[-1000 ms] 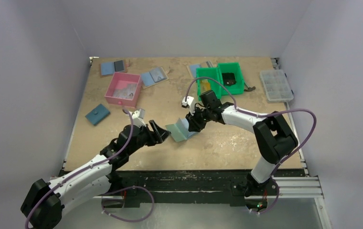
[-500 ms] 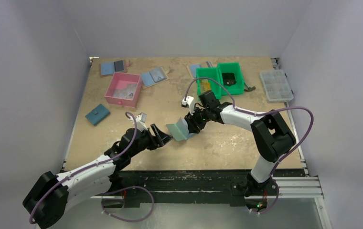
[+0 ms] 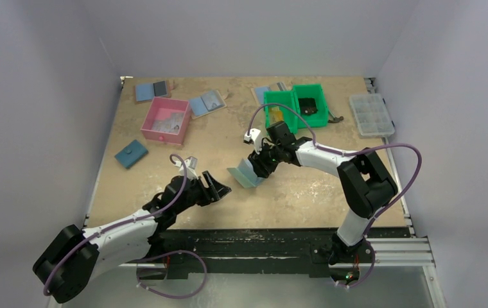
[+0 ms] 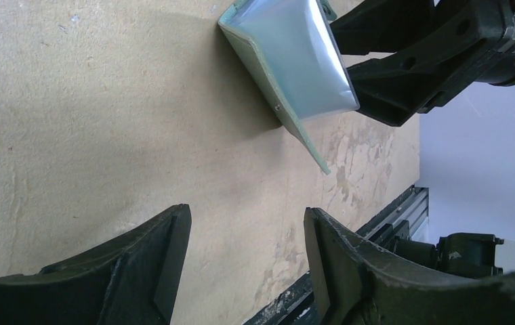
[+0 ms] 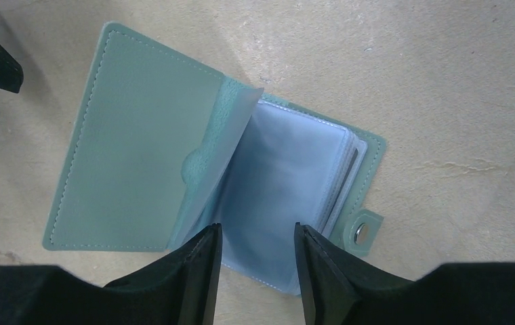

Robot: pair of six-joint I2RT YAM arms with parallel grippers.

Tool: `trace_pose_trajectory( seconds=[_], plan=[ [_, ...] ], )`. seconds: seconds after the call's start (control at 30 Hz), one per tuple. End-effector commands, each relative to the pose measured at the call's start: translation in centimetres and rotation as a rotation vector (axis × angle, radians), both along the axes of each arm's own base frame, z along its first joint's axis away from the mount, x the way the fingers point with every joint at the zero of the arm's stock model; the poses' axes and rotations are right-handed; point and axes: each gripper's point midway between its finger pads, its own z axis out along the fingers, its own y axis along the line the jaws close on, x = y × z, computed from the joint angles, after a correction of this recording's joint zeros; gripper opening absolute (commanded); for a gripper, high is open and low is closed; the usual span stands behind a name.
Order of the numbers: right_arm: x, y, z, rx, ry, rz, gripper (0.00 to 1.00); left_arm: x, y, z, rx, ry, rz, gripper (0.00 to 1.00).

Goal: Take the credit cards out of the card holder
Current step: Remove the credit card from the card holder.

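The card holder [image 3: 245,172] rests half open on the table, grey-green outside, with pale blue plastic sleeves [image 5: 289,183] fanned inside and a snap tab [image 5: 360,233] at its edge. My right gripper [image 5: 257,230] hovers open just over the sleeves with nothing pinched, also visible from above as the right gripper [image 3: 260,165]. My left gripper [image 4: 244,223] is open and empty, a short way to the near left of the holder [image 4: 289,61]. The credit cards are hidden; none shows in the sleeves.
A pink bin [image 3: 164,120] and a dark blue wallet [image 3: 131,154] lie at the left. Blue-and-grey folders [image 3: 207,102] sit at the back. A green bin [image 3: 296,106] holds a small orange piece [image 3: 276,116]. A clear compartment box [image 3: 371,114] is at the far right.
My left gripper has drawn back toward the near left, away from the holder's edge. The right jaws have widened over the sleeves, and the holder sits in about the same place.
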Motion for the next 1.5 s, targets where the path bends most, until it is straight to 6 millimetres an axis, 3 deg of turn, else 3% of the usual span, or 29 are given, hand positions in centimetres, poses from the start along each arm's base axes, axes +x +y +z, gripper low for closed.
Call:
trace_pose_trajectory(
  seconds=[0.0,0.43,0.7,1.0,1.33,1.47],
  plan=[
    [1.4,0.0,1.5,-0.012,-0.068,-0.006,0.52,0.5,-0.3,0.9,-0.042,-0.033,0.008,0.66],
    [1.8,-0.3,2.6,-0.015,-0.112,-0.009,0.55,0.4,-0.2,0.4,-0.041,-0.025,0.011,0.66],
    [2.1,-0.7,2.0,-0.041,-0.112,-0.028,0.57,0.3,-0.2,0.3,-0.041,-0.022,0.011,0.66],
    [1.0,-0.2,0.7,-0.031,-0.034,0.002,0.58,0.2,-0.1,0.3,-0.044,-0.019,0.011,0.66],
    [0.0,1.2,3.6,0.078,-0.040,0.056,0.48,0.1,-0.5,0.8,-0.077,-0.022,0.000,0.66],
    [-0.8,1.8,3.6,0.112,0.003,0.085,0.45,0.1,-1.3,2.0,-0.140,-0.037,-0.017,0.67]
  ],
)
